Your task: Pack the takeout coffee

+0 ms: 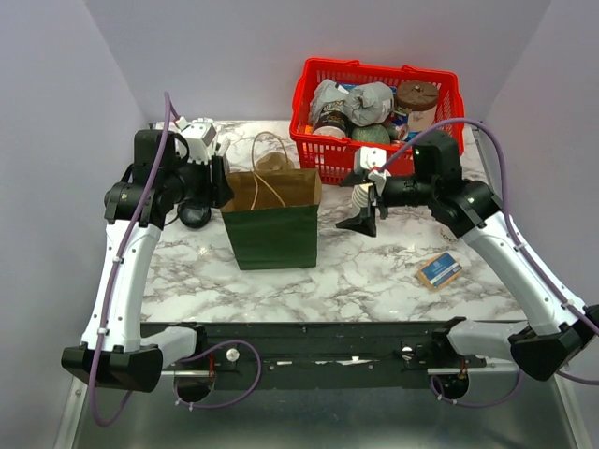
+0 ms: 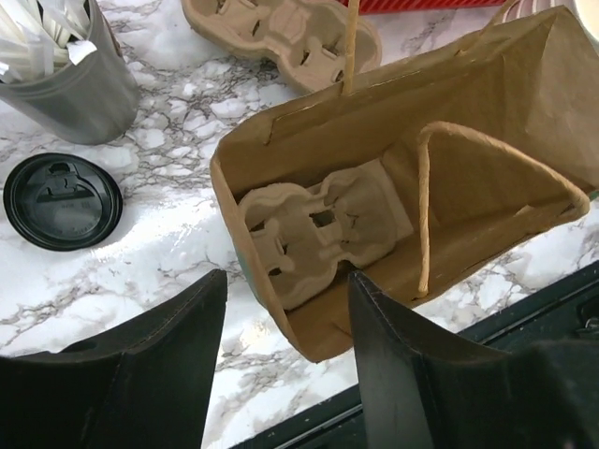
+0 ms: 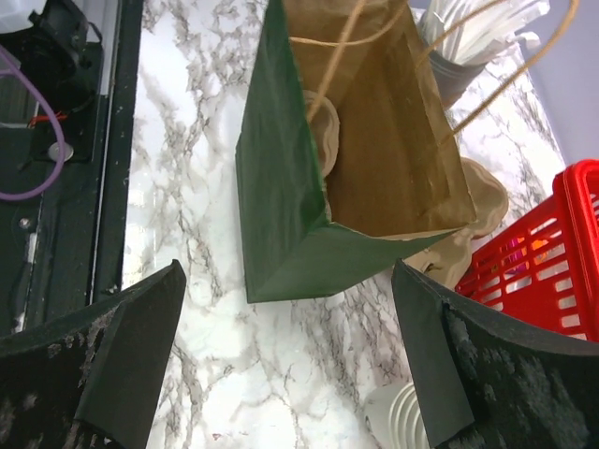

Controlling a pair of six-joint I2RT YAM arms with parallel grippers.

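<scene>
A green paper bag (image 1: 273, 234) stands open in the middle of the table. A pulp cup carrier (image 2: 323, 224) lies inside it. My left gripper (image 2: 287, 276) is open and empty, above the bag's left edge; it also shows in the top view (image 1: 217, 192). My right gripper (image 3: 288, 267) is wide open to the right of the bag (image 3: 290, 187); it also shows in the top view (image 1: 363, 217). A stack of white cups stands just below it near one finger, not gripped. A black cup lid (image 2: 63, 199) lies on the marble left of the bag.
A red basket (image 1: 309, 94) with packaged goods stands at the back right. A second pulp carrier (image 2: 281, 33) lies behind the bag. A grey cup of white stirrers (image 2: 65, 75) stands at the back left. A small box (image 1: 439, 271) lies at the front right.
</scene>
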